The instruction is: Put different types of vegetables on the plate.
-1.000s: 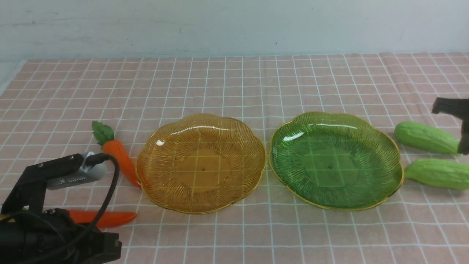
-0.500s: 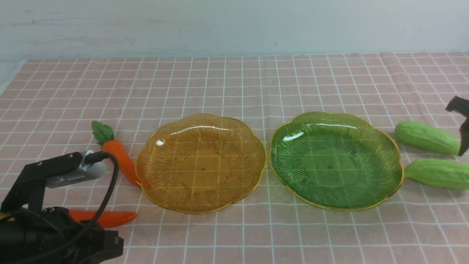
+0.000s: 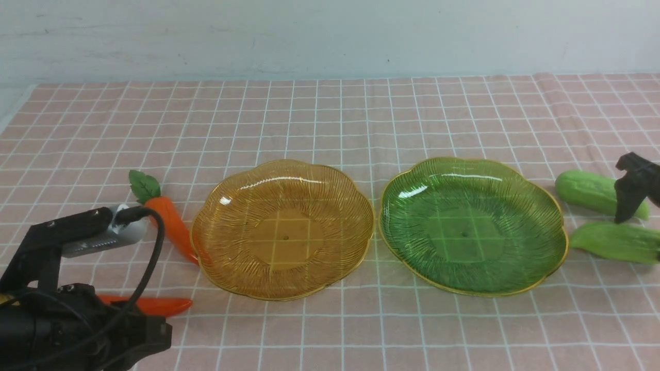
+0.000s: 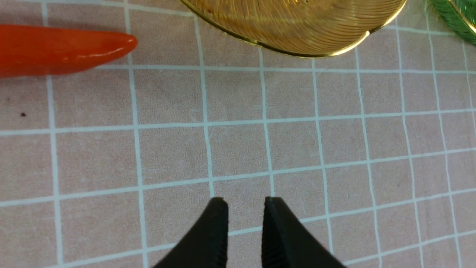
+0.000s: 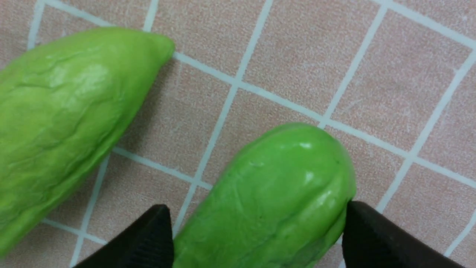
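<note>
Viewing the right arm first, I see it enter from the right edge of the front view, with its wrist low over the pink cloth [image 3: 330, 118] with white grid lines. The right gripper [image 5: 256, 210] points down onto the stubby, bumpy, light-green near gourd [image 3: 585, 189]. Its jaws stand spread wide, with one black finger close against each flank near the gourd's rounded end. I cannot tell whether the pads press the skin. The gourd rests on the cloth.

The far gourd's long axis runs roughly left-right, and its rounded end faces the translucent ribbed green plate [image 3: 412, 201] with a gold scalloped rim. The matching light-green near gourd [image 3: 608, 242] lies just beside it without touching. It is roughly parallel, and its tapered tip points at that plate's rim.

The left arm sits low at the near-left corner, with a grey wrist camera and a black cable on top. The left gripper [image 4: 245, 201] points down at bare cloth on the near side of the translucent ribbed amber plate [image 3: 283, 175]. Its jaws are parted by a narrow slit and grasp nothing.

The glossy orange near carrot [image 3: 165, 306] lies left-right with its tip pointing right. The left arm hides its other end. The glossy orange far carrot [image 3: 170, 226] runs diagonally, with its green leafy top far-left and its tip meeting the amber plate's rim. All four vegetables lie on the cloth beside the plates.
</note>
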Controlling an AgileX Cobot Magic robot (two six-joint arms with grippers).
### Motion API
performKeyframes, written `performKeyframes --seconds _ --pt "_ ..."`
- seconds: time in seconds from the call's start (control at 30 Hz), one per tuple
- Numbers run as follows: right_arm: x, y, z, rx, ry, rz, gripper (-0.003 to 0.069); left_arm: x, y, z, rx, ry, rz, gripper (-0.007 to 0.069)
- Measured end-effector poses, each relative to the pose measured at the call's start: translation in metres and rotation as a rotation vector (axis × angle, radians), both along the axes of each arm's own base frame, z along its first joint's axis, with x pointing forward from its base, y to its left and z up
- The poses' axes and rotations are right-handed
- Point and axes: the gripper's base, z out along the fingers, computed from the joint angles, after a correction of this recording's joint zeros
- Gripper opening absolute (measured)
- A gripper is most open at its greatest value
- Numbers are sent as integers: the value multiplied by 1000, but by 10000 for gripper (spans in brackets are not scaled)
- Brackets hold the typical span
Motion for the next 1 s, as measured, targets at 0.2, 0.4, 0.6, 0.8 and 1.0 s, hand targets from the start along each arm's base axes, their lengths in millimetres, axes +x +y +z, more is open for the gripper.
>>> performKeyframes --seconds 0.2,0.4,0.6,0.8,1.0 --pt "2 0 -2 1 5 -1 550 0 0 0 1 -1 0 127" --pt "2 0 -2 0 1 -5 550 0 0 0 1 -1 0 127" --pt "3 0 -3 0 -9 -21 550 0 0 0 1 -1 0 127" --pt "4 -1 -4 0 -14 -31 531 -1 0 0 -1 8 -6 127" --pt "3 -1 -5 11 -4 6 492 -2 -1 -1 0 17 -23 127"
